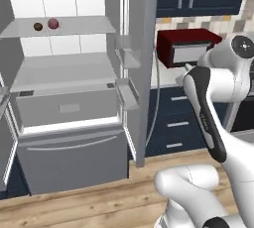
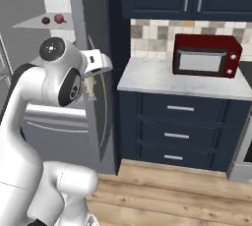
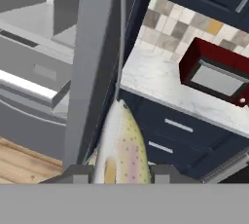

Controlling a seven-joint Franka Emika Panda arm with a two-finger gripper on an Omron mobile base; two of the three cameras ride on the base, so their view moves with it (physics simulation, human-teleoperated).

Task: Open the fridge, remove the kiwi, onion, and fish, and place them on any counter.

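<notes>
The hand (image 3: pixel 119 172) is clamped on the fish (image 3: pixel 120 145), which sticks out between its fingers toward the front edge of the desk (image 3: pixel 160 79). The fridge (image 1: pixel 74 98) stands open. The kiwi (image 1: pixel 38 26) and onion (image 1: pixel 53 23) sit side by side on its upper shelf (image 1: pixel 74 26), near the left end. A red microwave (image 2: pixel 206 54) sits on the desk.

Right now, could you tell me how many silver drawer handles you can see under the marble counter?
3, stacked on the navy drawers below the counter: top handle, middle handle, bottom handle. Others may be hidden beyond the fridge door.
</notes>
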